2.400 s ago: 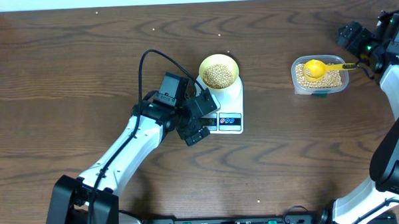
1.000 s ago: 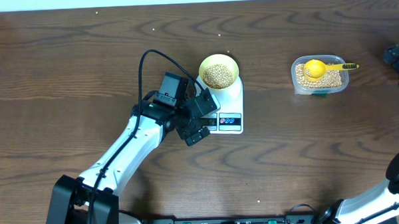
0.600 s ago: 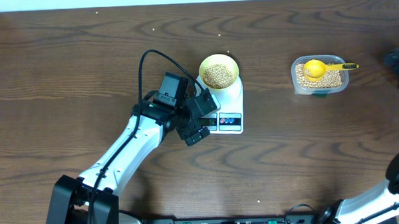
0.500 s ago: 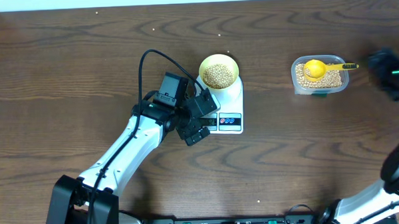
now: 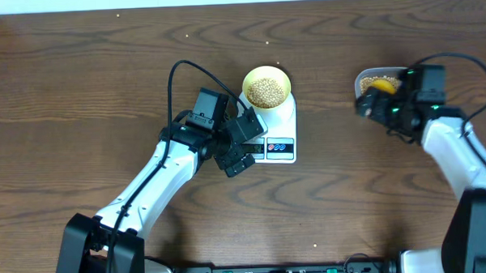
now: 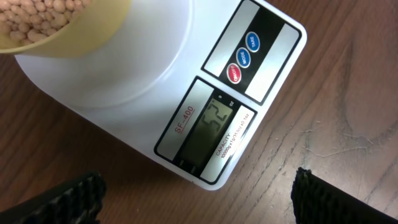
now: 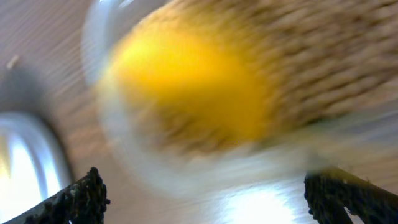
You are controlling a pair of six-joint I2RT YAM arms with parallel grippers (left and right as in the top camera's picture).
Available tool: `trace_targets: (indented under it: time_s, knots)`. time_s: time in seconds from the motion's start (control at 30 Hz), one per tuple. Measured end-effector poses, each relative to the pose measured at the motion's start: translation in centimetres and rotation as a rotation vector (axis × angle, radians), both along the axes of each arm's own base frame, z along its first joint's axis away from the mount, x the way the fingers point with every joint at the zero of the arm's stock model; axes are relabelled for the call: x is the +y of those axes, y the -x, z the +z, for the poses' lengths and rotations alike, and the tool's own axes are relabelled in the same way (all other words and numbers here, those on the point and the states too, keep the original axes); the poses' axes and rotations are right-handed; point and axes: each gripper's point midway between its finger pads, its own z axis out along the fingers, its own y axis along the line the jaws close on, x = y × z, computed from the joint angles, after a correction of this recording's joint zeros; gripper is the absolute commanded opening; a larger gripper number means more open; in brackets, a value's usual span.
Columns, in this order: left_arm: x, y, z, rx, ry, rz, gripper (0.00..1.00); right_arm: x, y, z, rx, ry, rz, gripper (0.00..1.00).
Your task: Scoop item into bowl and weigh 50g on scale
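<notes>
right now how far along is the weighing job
Done: the bowl, filled with beans, sits on the scale. The display reads about 52, slightly over target. In hand: nothing gripped; the right hand hangs open over the tub and scoop, the left hand open by the display. Left: take a few beans out, I'd judge.

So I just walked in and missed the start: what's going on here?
A yellow bowl of beans sits on the white scale, whose display seems to read 52. The left tool hangs open beside the scale's front. The right tool, also open, is at the clear tub with the yellow scoop in it.
</notes>
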Motion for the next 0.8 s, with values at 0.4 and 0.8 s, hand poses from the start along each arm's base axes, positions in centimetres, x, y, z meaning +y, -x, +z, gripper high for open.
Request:
trace_targets:
  time_s: [0.4, 0.8]
  knots:
    - [0.0, 0.0, 0.0, 0.0, 0.0, 0.0, 0.98, 2.0, 0.1, 7.7, -0.238, 0.072, 0.116, 0.99]
    - [0.0, 0.0, 0.0, 0.0, 0.0, 0.0, 0.98, -0.7, -0.4, 11.9, -0.38, 0.09, 0.046, 0.99]
